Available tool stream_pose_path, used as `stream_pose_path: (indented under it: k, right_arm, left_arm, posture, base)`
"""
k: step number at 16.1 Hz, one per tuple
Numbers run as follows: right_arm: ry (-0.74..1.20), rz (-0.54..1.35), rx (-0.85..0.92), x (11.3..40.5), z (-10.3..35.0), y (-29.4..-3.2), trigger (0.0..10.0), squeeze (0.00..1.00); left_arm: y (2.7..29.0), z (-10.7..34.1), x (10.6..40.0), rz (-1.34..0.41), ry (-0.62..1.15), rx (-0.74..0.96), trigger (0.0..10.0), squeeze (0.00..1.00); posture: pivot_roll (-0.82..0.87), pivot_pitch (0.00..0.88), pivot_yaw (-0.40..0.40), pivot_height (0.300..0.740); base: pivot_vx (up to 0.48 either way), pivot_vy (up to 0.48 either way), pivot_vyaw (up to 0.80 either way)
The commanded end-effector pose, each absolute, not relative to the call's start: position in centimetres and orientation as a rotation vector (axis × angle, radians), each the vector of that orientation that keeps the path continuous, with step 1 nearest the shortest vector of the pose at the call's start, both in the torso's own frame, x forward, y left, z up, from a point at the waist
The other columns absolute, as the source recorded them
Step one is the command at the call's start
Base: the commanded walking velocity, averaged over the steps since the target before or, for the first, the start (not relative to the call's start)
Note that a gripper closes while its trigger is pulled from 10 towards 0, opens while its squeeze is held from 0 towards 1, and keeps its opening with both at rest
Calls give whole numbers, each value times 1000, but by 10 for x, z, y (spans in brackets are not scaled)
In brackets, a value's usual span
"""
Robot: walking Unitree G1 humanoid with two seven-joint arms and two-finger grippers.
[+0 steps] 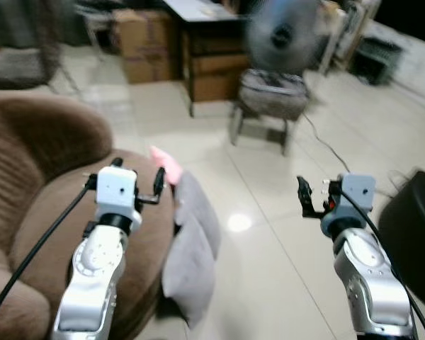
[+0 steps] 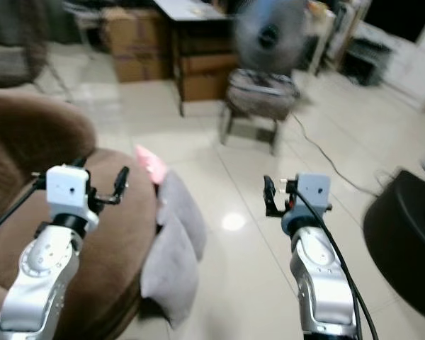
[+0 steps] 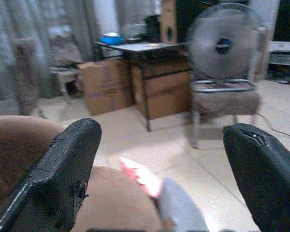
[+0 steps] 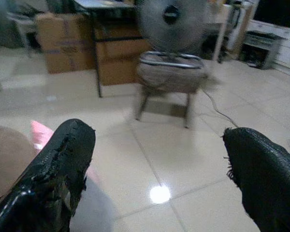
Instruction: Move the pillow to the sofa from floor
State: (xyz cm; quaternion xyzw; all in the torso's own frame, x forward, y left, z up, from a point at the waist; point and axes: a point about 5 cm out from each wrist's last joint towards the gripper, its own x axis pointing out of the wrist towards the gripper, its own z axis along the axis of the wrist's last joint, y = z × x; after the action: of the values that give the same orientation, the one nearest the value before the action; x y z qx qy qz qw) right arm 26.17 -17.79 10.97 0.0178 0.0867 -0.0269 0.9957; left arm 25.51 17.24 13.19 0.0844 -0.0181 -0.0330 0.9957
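The grey pillow [image 1: 191,244] stands on edge on the tiled floor [image 1: 269,212], leaning against the front of the brown sofa [image 1: 49,205]. It appears folded or bunched into two lobes, and a pink object [image 1: 167,163] shows just above its upper end at the sofa's edge. The pillow is not yet on the seat.

The left gripper [image 1: 136,187] hangs over the sofa seat, beside and above the pillow's top, its fingers [image 3: 67,169] spread wide apart and holding nothing. The right gripper [image 1: 313,196] hangs over the bare floor, well apart from the pillow on the side away from the sofa, its fingers [image 4: 53,174] also wide apart and empty.

Risks, as judged from this position:

- Neither gripper is aligned with the pillow. The left one is over the sofa rather than over the pillow, so a straight descent would meet upholstery.
- The pillow is soft and slack. A pinch on one lobe or corner may let the rest sag and slip free during the lift.
- Pressing on the leaning pillow could topple it flat onto the floor, farther from the sofa.
- The pink object beside the pillow's top could be caught or knocked off the sofa.
- A dark round object [image 1: 414,227] lies on the floor beyond the right arm, and a cable [image 1: 333,149] crosses the floor from the chair [image 1: 269,99] with the fan [image 1: 283,32]. Stepping or reaching wide could foul either.
- The head views are blurred, which may spoil aim.
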Motion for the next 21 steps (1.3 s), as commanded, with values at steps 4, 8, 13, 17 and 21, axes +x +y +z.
stream_pose_path:
  k: [4, 8, 13, 17, 21]
  right_arm:
    - [161, -12, 28, 265, 114, -172, 10000, 0]
    - [169, -10, 24, 266, 112, -171, 10000, 0]
    - [181, -23, 35, 263, 110, -172, 10000, 0]
    - [186, 1, 34, 259, 109, -169, 10000, 0]
    - [183, 24, -9, 258, 109, -169, 10000, 0]
  left_arm:
    - [176, 133, 257, -53, -42, 178, 10000, 0]
    - [176, 133, 257, -51, -42, 179, 10000, 0]
    - [174, 134, 256, -64, -40, 181, 10000, 0]
    - [177, 130, 253, -53, -16, 191, 10000, 0]
    - [179, 129, 252, -39, -8, 205, 10000, 0]
  posture:
    - [25, 0, -41, 740]
    - [25, 0, -41, 740]
    - [24, 0, -34, 740]
    - [20, 0, -39, 740]
    - [23, 0, -45, 731]
  base:
    - [335, 0, 0]
    - [314, 0, 0]
    - [312, 0, -620]
    - [0, 0, 0]
    - [0, 0, 0]
